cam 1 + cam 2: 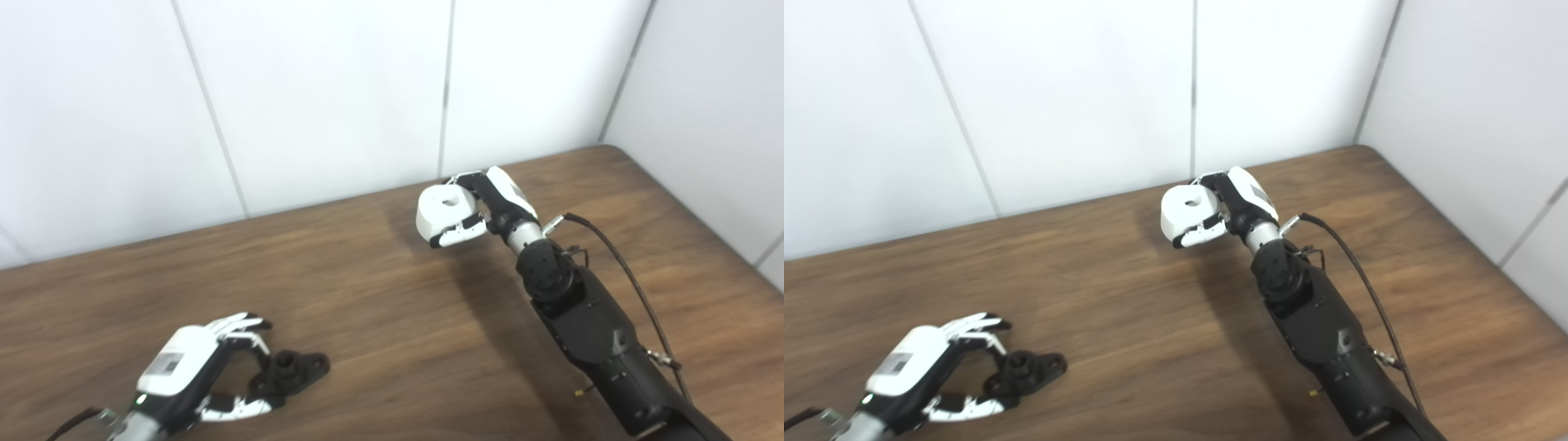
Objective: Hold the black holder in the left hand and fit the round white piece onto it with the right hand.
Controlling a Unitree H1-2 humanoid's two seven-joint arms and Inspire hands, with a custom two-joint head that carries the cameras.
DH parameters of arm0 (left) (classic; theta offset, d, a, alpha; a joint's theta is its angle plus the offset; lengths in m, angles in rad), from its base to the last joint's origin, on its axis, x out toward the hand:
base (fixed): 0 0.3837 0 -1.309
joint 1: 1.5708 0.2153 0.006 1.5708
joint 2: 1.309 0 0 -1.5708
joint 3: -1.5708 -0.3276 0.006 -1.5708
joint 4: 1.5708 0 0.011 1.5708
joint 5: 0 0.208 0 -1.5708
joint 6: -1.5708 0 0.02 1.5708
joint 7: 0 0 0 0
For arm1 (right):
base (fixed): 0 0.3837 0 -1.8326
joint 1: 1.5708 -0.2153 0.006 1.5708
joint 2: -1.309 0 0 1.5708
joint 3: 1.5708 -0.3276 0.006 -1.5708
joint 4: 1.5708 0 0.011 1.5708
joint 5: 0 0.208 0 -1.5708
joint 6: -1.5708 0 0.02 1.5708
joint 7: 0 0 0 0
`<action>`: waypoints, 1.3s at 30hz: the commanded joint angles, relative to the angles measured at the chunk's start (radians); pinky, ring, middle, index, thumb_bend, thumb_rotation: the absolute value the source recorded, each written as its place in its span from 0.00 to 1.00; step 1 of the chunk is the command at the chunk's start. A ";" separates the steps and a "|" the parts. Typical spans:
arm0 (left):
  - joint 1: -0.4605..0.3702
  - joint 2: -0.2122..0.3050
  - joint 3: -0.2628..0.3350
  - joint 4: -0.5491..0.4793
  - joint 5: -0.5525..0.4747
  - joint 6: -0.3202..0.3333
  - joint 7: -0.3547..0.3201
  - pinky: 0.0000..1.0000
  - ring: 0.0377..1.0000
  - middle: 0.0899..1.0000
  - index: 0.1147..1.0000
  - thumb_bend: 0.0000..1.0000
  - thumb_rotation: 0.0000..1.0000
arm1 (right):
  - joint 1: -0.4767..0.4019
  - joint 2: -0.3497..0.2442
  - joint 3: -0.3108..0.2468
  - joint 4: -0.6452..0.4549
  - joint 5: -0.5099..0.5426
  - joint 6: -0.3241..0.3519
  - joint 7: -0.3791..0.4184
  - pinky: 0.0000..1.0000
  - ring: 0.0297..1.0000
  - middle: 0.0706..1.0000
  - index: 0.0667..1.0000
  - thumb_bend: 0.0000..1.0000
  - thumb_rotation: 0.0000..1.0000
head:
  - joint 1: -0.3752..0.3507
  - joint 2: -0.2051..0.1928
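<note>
Right hand (484, 208) is wrapped around the round white piece (442, 210), held above the wooden table (380, 294); left hand (196, 367) part closed, fingers and thumb holding the black holder (293, 369) by its end

A wooden table (380, 294) with dark grain lies under the black holder (293, 369), which is held in the left hand (202, 367), between that hand's fingers and thumb

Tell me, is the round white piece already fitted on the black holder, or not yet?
Not yet. The round white piece is in the right hand, far from the black holder, which is held in the left hand.
</note>
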State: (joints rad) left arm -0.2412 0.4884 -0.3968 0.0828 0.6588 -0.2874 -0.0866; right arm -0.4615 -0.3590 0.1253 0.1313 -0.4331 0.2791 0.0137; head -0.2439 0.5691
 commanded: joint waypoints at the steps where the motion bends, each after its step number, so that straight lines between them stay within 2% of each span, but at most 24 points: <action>1: 0.022 0.010 -0.034 0.052 0.077 0.051 -0.064 0.90 0.88 0.81 0.42 0.52 0.05 | -0.039 -0.005 0.007 -0.071 -0.020 0.011 0.019 0.73 0.79 0.77 0.45 0.52 0.13 | 0.053 0.012; 5: 0.016 -0.005 -0.041 0.051 0.082 0.071 -0.078 0.93 0.91 0.83 0.42 0.52 0.05 | -0.014 0.013 0.048 -0.138 -0.031 0.026 0.065 0.70 0.79 0.76 0.45 0.52 0.13 | 0.096 0.023; 7: 0.013 -0.013 -0.047 0.052 0.087 0.075 -0.076 0.94 0.92 0.83 0.42 0.52 0.05 | 0.000 0.023 0.065 -0.167 -0.038 0.029 0.083 0.70 0.79 0.76 0.45 0.52 0.13 | 0.143 0.027; 14: -0.002 -0.035 -0.069 0.054 0.102 0.104 -0.078 0.90 0.92 0.84 0.42 0.52 0.06 | 0.039 0.056 0.084 -0.238 -0.050 0.025 0.113 0.70 0.79 0.76 0.45 0.52 0.13 | 0.228 0.042; 23: -0.021 -0.052 -0.085 0.062 0.104 0.122 -0.067 0.89 0.94 0.84 0.42 0.52 0.06 | 0.059 0.076 0.104 -0.323 -0.057 0.042 0.174 0.76 0.82 0.78 0.45 0.52 0.13 | 0.260 0.066; 30: -0.032 -0.064 -0.091 0.064 0.096 0.129 -0.071 0.89 0.94 0.85 0.42 0.52 0.06 | 0.071 0.087 0.113 -0.353 -0.045 0.035 0.208 0.72 0.80 0.77 0.45 0.52 0.13 | 0.293 0.086; 39: -0.047 -0.072 -0.102 0.079 0.111 0.115 -0.053 0.87 0.93 0.83 0.42 0.52 0.06 | 0.071 0.107 0.144 -0.357 -0.040 0.019 0.242 0.69 0.80 0.77 0.45 0.52 0.13 | 0.301 0.096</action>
State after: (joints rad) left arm -0.3041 0.4217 -0.4532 0.1098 0.7082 -0.1871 -0.0843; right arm -0.3610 -0.2568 0.2719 -0.1821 -0.4812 0.3276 0.2598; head 0.0568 0.6642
